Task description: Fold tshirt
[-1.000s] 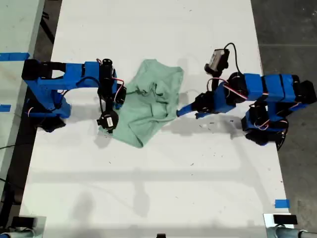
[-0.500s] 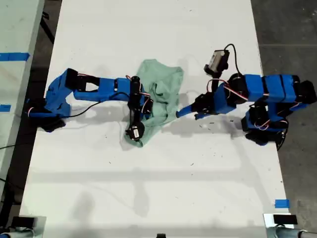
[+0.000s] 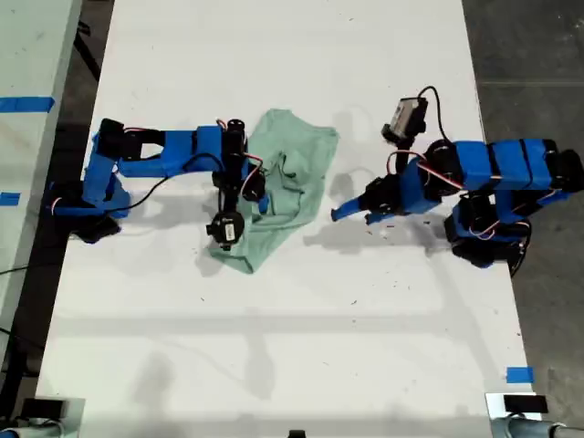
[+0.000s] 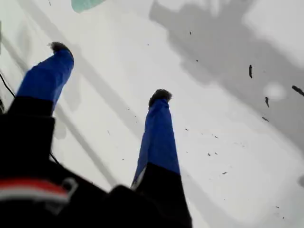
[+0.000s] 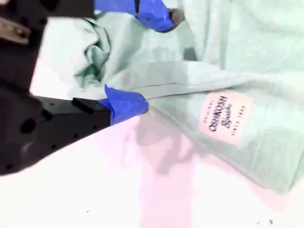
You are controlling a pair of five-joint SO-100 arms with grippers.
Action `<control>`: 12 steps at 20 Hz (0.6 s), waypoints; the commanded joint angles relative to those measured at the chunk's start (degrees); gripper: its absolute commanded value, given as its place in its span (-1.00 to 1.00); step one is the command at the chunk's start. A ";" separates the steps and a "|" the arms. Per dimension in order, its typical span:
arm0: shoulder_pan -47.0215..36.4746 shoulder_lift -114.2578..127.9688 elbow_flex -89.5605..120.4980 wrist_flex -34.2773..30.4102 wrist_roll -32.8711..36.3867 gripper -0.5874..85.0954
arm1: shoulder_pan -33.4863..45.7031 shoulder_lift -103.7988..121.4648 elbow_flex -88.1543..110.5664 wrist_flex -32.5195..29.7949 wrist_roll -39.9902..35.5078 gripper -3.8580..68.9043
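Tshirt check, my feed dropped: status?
My first gripper open over bare table, off the cloth. My second gripper open at the tshirt. Tshirt bunched, unfolded. Nothing in the way.

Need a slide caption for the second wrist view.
My second tool open over the crumpled pale mint-green cloth tshirt, white label showing.
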 commanded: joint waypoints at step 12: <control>3.16 58.54 73.48 -20.74 -12.39 -0.50 | -5.54 33.49 26.10 4.48 11.16 -0.05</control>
